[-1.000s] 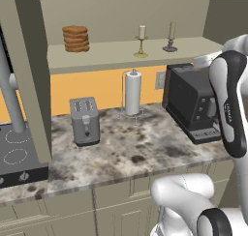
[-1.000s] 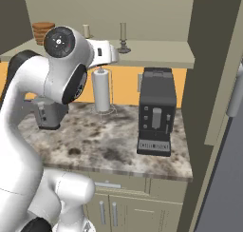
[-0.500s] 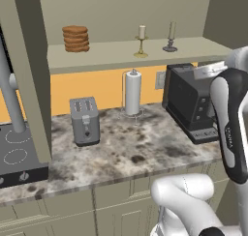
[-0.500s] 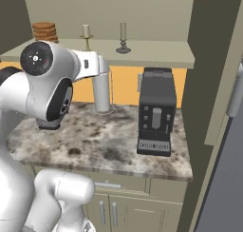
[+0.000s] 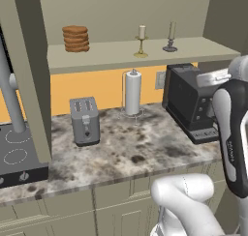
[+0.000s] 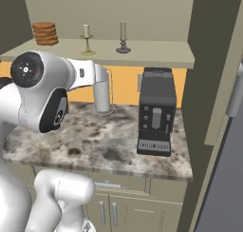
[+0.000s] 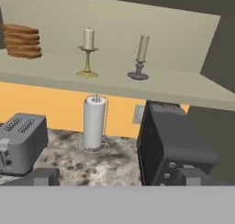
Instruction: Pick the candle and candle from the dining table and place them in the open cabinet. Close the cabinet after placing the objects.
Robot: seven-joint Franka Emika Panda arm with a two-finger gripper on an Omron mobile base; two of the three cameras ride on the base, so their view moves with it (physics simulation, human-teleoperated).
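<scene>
The speckled grey-brown stone counter (image 5: pixel 145 153) looks smooth. The short cream candle on a shiny gold metal holder (image 7: pixel 88 53) looks waxy. The boxy grey metal toaster (image 5: pixel 85 120) looks dull.

You face a mottled grey-brown stone counter (image 5: pixel 145 153) running across the middle of the left base view, with olive-grey cabinet fronts (image 5: pixel 116 201) below it along the bottom. Behind it, an orange backsplash (image 5: pixel 58 92) spans the centre left. On the counter you see a grey toaster (image 5: pixel 85 120) at left, a white paper-towel roll (image 5: pixel 132 92) at centre and a black coffee machine (image 5: pixel 191 102) at right. A black cooktop (image 5: pixel 17 157) sits at lower left. Lighting is flat and even.
</scene>
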